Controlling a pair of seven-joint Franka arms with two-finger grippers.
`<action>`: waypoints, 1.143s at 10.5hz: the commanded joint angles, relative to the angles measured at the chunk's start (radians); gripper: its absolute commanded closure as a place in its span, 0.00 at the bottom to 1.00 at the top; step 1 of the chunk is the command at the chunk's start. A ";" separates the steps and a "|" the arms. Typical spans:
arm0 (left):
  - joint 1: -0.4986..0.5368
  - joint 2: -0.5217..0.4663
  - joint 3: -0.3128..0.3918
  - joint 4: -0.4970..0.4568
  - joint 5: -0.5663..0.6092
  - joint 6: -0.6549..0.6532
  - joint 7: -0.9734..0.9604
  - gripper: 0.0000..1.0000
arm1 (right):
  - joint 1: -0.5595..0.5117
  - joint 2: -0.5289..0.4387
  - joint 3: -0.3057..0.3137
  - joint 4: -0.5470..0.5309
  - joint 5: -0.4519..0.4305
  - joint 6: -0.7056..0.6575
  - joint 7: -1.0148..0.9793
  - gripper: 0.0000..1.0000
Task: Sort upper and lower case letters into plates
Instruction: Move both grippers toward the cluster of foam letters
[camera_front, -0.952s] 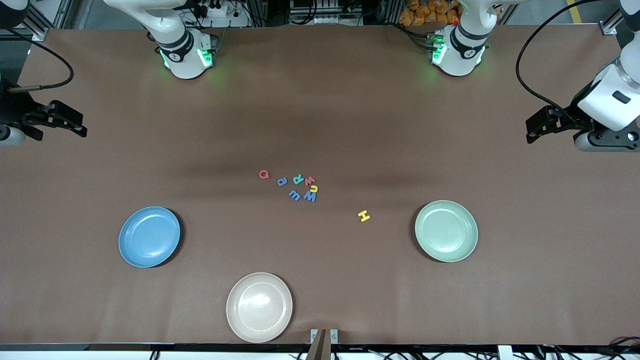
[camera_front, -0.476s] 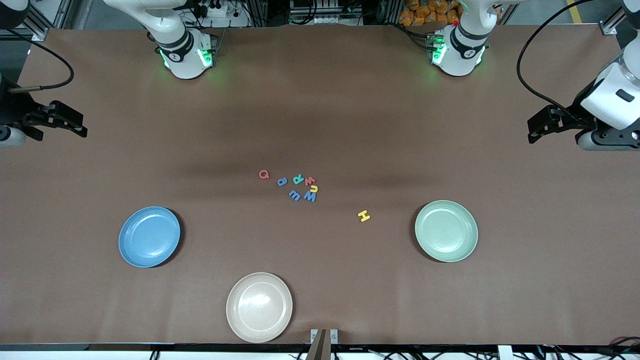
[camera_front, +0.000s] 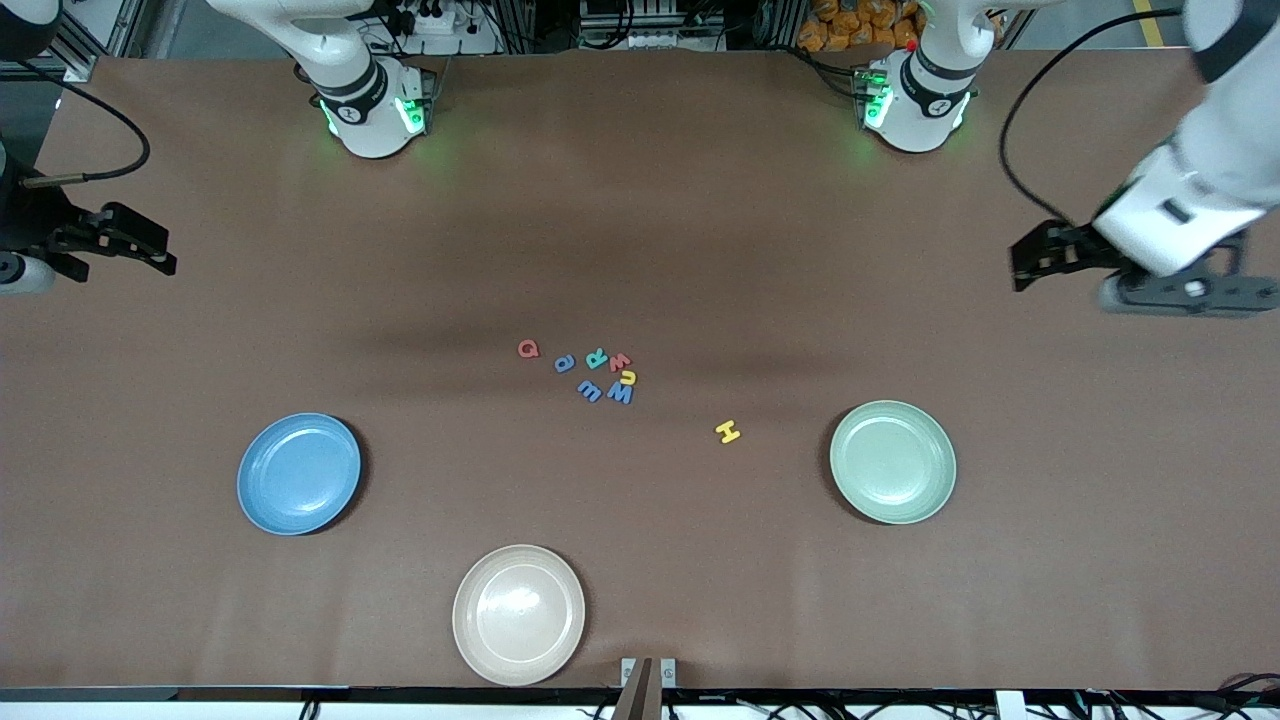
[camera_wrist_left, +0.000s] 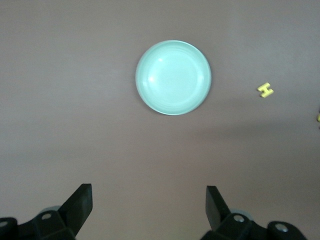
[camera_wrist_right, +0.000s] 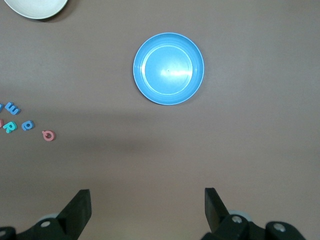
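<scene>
Several small foam letters (camera_front: 600, 372) lie clustered mid-table, with a red Q (camera_front: 528, 348) at the cluster's edge toward the right arm's end. A yellow H (camera_front: 728, 431) lies apart, toward the mint green plate (camera_front: 892, 461). The blue plate (camera_front: 298, 473) sits toward the right arm's end. Both plates hold nothing. My left gripper (camera_front: 1032, 260) hangs open and holds nothing over the left arm's end of the table; its wrist view shows the mint plate (camera_wrist_left: 173, 77) and the H (camera_wrist_left: 266, 90). My right gripper (camera_front: 150, 255) waits open over the table's edge at the right arm's end, looking onto the blue plate (camera_wrist_right: 168, 68).
A beige plate (camera_front: 518, 613) sits near the table's front edge, nearer the camera than the letters. The two arm bases (camera_front: 372, 110) (camera_front: 915, 105) stand along the back edge. A small bracket (camera_front: 648, 672) sticks up at the front edge.
The left arm has swung a little inward from the table's end, toward the middle. The right arm, the letters and the plates have not moved.
</scene>
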 joint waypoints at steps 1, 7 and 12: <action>-0.102 0.080 -0.011 0.007 -0.021 0.074 -0.105 0.00 | -0.018 -0.004 0.012 -0.014 0.022 0.006 -0.017 0.00; -0.436 0.324 -0.008 0.020 -0.014 0.309 -0.584 0.00 | 0.069 0.125 0.017 -0.061 0.087 0.085 -0.014 0.00; -0.594 0.559 -0.003 0.158 -0.011 0.504 -0.620 0.00 | 0.250 0.276 0.017 -0.081 0.087 0.265 -0.011 0.00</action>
